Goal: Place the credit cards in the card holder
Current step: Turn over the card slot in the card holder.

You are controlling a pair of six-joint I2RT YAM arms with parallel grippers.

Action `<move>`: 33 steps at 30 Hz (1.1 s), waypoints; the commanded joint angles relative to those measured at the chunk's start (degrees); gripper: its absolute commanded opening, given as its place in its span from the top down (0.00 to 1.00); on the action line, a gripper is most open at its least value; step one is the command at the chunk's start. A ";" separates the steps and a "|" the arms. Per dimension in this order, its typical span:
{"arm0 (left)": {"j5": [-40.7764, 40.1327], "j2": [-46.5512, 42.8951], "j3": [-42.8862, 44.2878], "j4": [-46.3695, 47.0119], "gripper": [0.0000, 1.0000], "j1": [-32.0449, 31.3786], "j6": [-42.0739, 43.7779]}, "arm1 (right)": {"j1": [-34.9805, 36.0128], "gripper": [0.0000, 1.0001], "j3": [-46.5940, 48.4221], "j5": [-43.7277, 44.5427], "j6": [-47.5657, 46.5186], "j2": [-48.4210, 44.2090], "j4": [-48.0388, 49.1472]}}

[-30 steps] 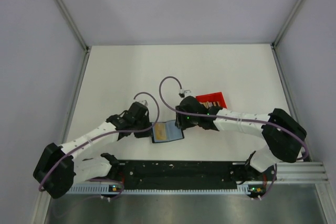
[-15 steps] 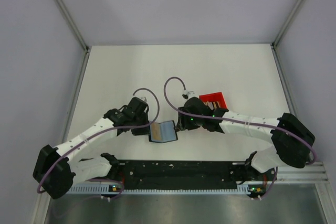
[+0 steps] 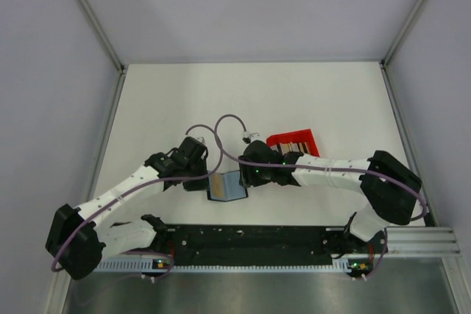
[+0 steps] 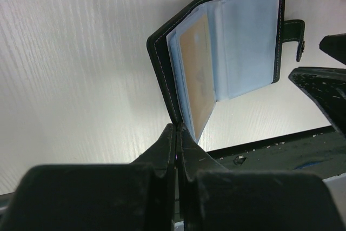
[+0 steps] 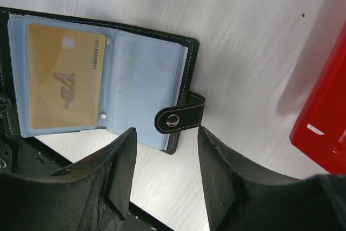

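Observation:
The card holder lies open near the table's front edge, with pale blue sleeves and a tan credit card in its left sleeve. My left gripper is shut on the edge of the holder's left cover, which is tilted up. My right gripper is open and empty, its jaws standing either side of the holder's snap tab just above it. More credit cards lie in the red tray behind my right gripper.
The red tray's wall is close on the right of my right gripper. The black base rail runs along the table's front edge just below the holder. The white table stretches behind.
My right gripper has moved left, over the holder's tab side. The holder has shifted slightly left, and my left gripper still holds its cover.

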 commanded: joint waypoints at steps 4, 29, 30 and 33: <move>-0.80 -1.04 1.83 0.18 1.00 -0.27 0.63 | 2.91 0.51 6.54 6.03 -0.02 4.24 -1.37; -0.88 -1.40 1.13 1.06 1.00 -0.19 0.98 | 3.35 0.87 5.23 12.45 -0.81 3.01 -4.54; -0.80 -1.31 1.39 0.89 1.00 -0.19 1.42 | 3.35 0.90 4.96 12.45 -0.73 2.66 -4.54; -0.36 -1.31 2.70 1.15 1.00 -0.19 3.00 | 3.35 1.00 4.26 12.45 -0.90 2.04 -4.45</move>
